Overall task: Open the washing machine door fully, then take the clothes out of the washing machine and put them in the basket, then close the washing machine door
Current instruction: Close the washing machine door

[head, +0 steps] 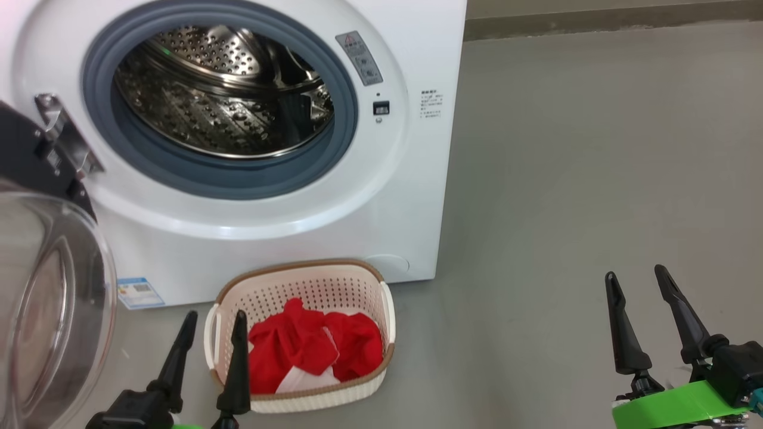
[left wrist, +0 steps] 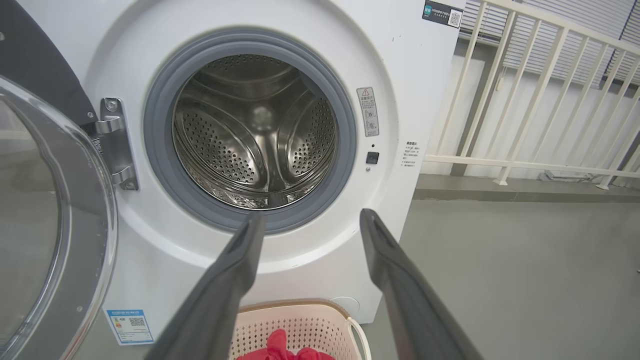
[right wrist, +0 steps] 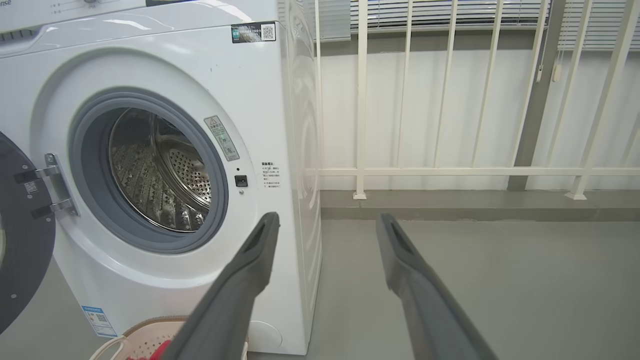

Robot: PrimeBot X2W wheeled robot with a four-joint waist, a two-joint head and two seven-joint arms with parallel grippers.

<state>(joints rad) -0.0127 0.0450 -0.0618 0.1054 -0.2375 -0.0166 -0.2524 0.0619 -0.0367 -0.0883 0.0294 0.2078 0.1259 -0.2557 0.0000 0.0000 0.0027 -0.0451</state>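
The white washing machine (head: 310, 226) stands with its door (head: 47, 310) swung wide to the left, glass bowl facing me. Its steel drum (head: 226, 95) holds nothing I can see. Red clothes (head: 310, 348) lie in the cream basket (head: 298, 280) on the floor just in front of the machine. My left gripper (head: 214, 322) is open, its fingers at the basket's left rim, nothing between them. My right gripper (head: 636, 280) is open over bare floor well to the right. The left wrist view looks at the drum (left wrist: 255, 135) and the basket (left wrist: 300, 325) with the clothes (left wrist: 280, 347).
Grey floor (head: 596, 179) spreads to the right of the machine. A cream railing (right wrist: 450, 170) on a low kerb runs behind it. The open door's hinge (head: 62, 137) and glass stand out at the left, close to my left arm.
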